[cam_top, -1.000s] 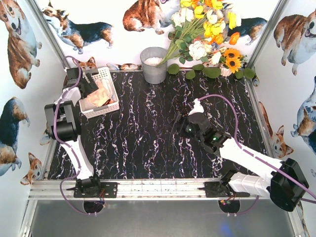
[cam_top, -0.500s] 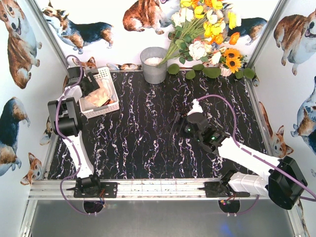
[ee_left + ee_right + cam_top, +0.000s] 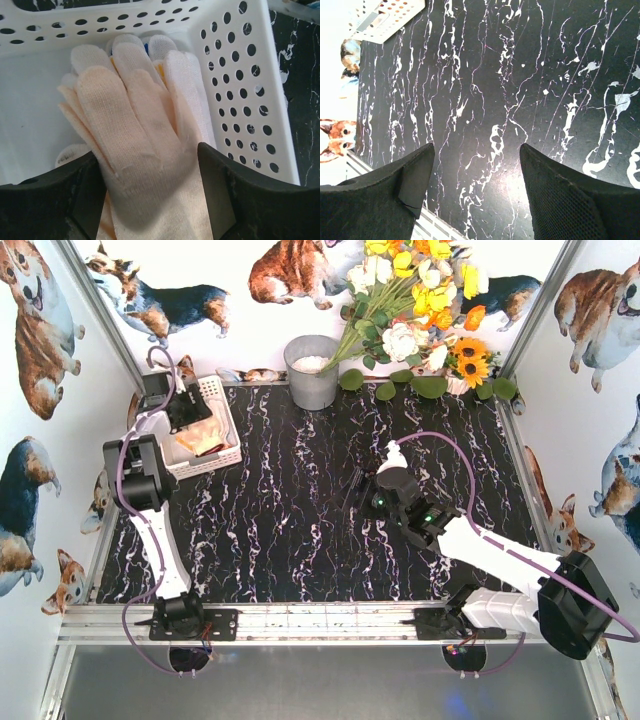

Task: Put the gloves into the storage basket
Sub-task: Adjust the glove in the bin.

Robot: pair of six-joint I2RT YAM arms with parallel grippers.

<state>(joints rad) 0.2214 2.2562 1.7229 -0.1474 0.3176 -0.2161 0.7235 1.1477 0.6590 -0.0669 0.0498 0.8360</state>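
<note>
The white storage basket (image 3: 224, 406) stands at the table's far left. In it lies a pile of gloves (image 3: 203, 438). The left wrist view shows a pale cream glove (image 3: 142, 145) on top of white ones, with a blue and a yellow edge peeking out, inside the perforated basket wall (image 3: 240, 80). My left gripper (image 3: 150, 200) hovers over the basket, open, its black fingers either side of the top glove's palm, which is bunching up between them. My right gripper (image 3: 358, 486) hangs open above bare table at centre right, nothing between its fingers (image 3: 555, 200).
A grey metal bucket (image 3: 312, 371) stands at the back centre. A bunch of flowers (image 3: 420, 300) leans beside it at the back right. A corner of the basket (image 3: 390, 15) shows at the top left of the right wrist view. Printed walls enclose the black marbled table (image 3: 300, 520).
My left gripper has shifted toward the far end of the basket and its jaws have narrowed somewhat. The right arm has crept slightly left and forward.
</note>
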